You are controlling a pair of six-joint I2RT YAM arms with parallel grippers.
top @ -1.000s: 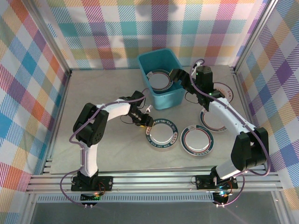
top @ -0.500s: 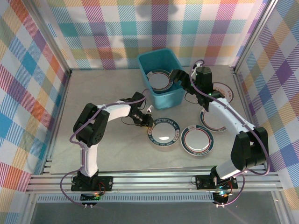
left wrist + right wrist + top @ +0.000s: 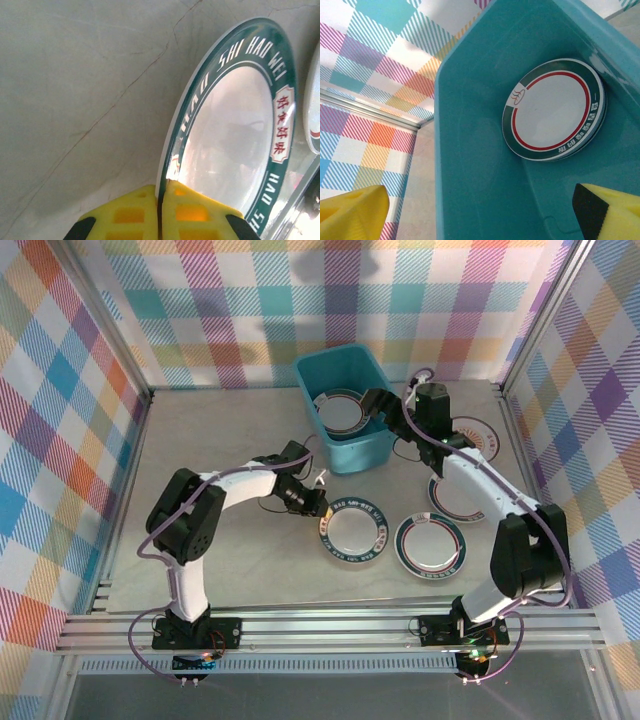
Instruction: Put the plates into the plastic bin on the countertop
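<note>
**Op:** Layout entry, biggest item first?

**Obs:** Your worktop (image 3: 220, 460) is pale marbled grey with plaid walls around it. The blue bin (image 3: 360, 452) stands at the back, near the middle. The right wrist camera looks down into it (image 3: 470, 150).

**Op:** Plates?

**Obs:** A stack of plates, the top one green-rimmed and red-ringed, sits inside the bin (image 3: 552, 110). You can't tell whether it lies flat or leans. Four more are out on the worktop. A green lettered plate (image 3: 351, 533) is in front of the bin. A red-ringed plate (image 3: 430, 544) is just beside it on the right, not touching. A third plate (image 3: 455, 502) is half hidden under your right arm. A fourth plate (image 3: 478, 432) lies by the right rail.

**Op:** Jaws?

**Obs:** Your left jaws are pinching the lettered plate (image 3: 230, 130) by its far-left rim. The yellow pads (image 3: 130, 215) are pressed on either side of the edge. Whether it is clear of the worktop, you cannot tell. Your right jaws are spread wide above the bin's right side and hold nothing. Their pads (image 3: 350, 210) sit at the lower corners of the wrist view.
</note>
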